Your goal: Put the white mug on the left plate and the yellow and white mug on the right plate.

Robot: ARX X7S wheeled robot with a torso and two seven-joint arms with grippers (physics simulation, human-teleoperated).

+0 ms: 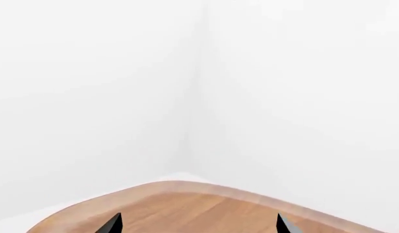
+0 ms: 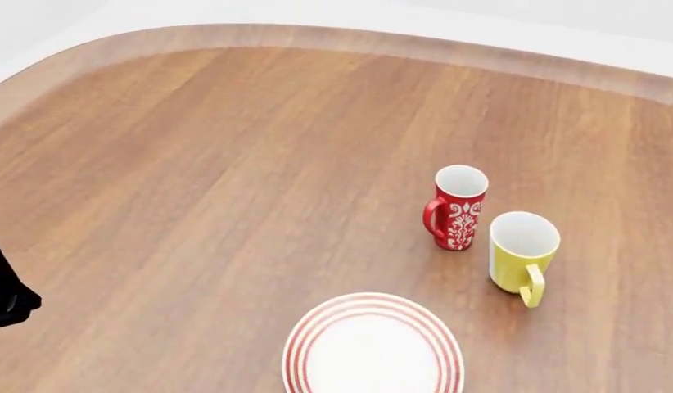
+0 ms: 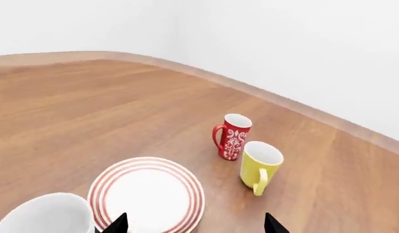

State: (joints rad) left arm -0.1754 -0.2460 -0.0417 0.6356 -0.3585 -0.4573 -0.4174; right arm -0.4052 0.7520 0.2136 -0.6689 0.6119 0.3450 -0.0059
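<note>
The yellow and white mug [image 2: 522, 254] [image 3: 259, 165] stands upright on the wooden table, with its handle turned toward the near side. The white mug [image 3: 47, 216] shows only as a wide white rim beside a red-ringed plate [image 3: 147, 194] [image 2: 372, 348]. I cannot tell whether this is the left plate or the right plate; no other plate is in view. My right gripper [image 3: 195, 225] is open, short of the plate on its near side, and holds nothing. My left gripper [image 1: 198, 225] is open over bare wood near the table's rounded corner.
A slim red mug with white ornament [image 2: 459, 209] [image 3: 232, 137] stands just behind the yellow one. The table's curved far edge [image 2: 314, 37] runs close to white walls. A black part of my left arm [image 2: 3, 299] shows at the left edge.
</note>
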